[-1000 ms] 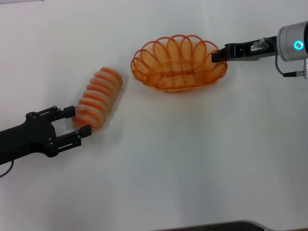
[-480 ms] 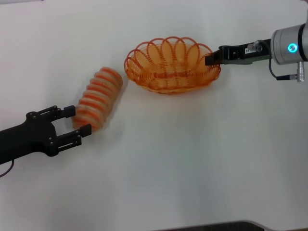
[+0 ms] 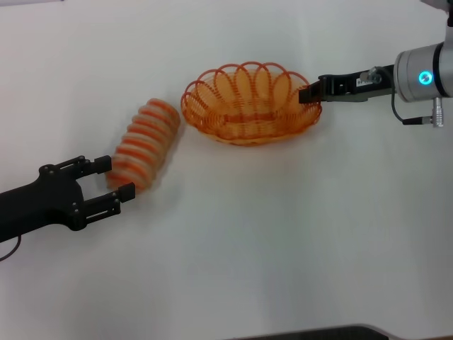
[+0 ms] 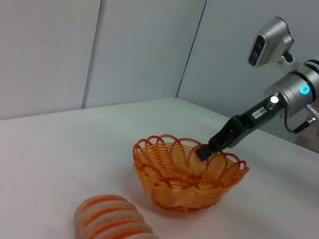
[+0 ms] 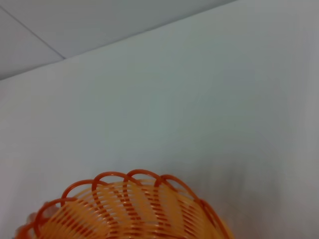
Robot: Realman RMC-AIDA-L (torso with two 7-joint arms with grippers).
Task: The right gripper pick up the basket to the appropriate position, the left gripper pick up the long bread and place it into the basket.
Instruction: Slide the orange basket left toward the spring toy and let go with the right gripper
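Gripping basket (image 3: 248,106) rim, right claw (image 3: 310,92), bread (image 3: 144,145) beside open left claw (image 3: 113,177)

One basket (image 3: 248,106), one long bread (image 3: 144,145) — two pincers.

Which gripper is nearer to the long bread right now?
Left. The left gripper has its open jaws around the near end of the long bread. The right gripper is far across, clamped on the rim of the basket.

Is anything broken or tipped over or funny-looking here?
Nothing looks broken or spilled. The basket sits upright, empty, with the right gripper shut on its rim. The long bread lies whole on the table, its end between the left gripper's open fingers.
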